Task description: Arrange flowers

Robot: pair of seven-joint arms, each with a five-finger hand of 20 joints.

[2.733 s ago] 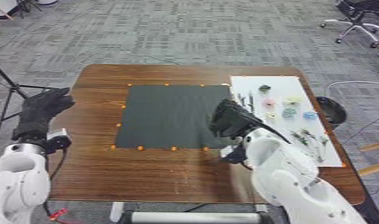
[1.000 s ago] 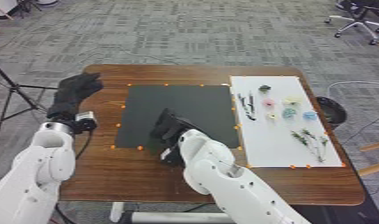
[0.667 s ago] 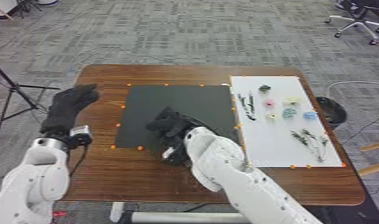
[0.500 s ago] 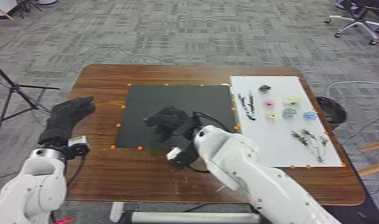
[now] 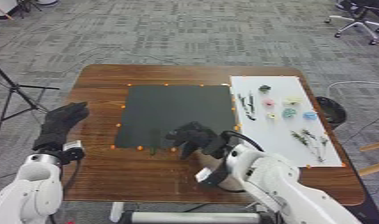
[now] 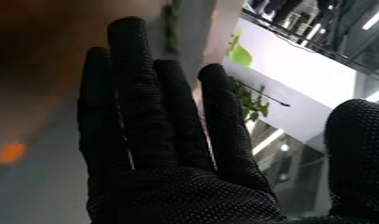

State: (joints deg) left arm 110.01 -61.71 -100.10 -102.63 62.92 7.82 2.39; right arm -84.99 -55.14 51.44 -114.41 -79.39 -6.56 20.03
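Fingers (image 6: 141, 110) stand straight and close together in the right wrist view, thumb (image 6: 356, 150) well apart, so the right hand (image 5: 196, 137) is wide and appears to grip nothing. In the head view it is over the lower right part of the black mat (image 5: 172, 110). A slim green sprig (image 5: 154, 137) lies near the mat's lower edge, left of that hand and apart from it.

The step looks like laying out the first greenery. To do it well, lift the hand clear before swinging it sideways, so a glove fingertip doesn't catch the leaves and turn the sprig. The next pick is best taken by the stem, thumb against fingertips, coming down from above; the blooms would likely crush or roll under a full grasp. The left hand (image 5: 63, 120) is beside the mat, left of it, fingers loose.

As for holders, the white board (image 5: 270, 147) on the right of the bench (image 5: 123, 180) carries the rest: dark twigs (image 5: 248, 107), a pink bloom (image 5: 269, 102), a cream one (image 5: 293, 100), a teal one (image 5: 289, 113), a blue one (image 5: 310, 115) and leafy stems (image 5: 310, 142). Beyond the bench's right edge is a round black container (image 5: 334, 111); what it holds, I can't tell.
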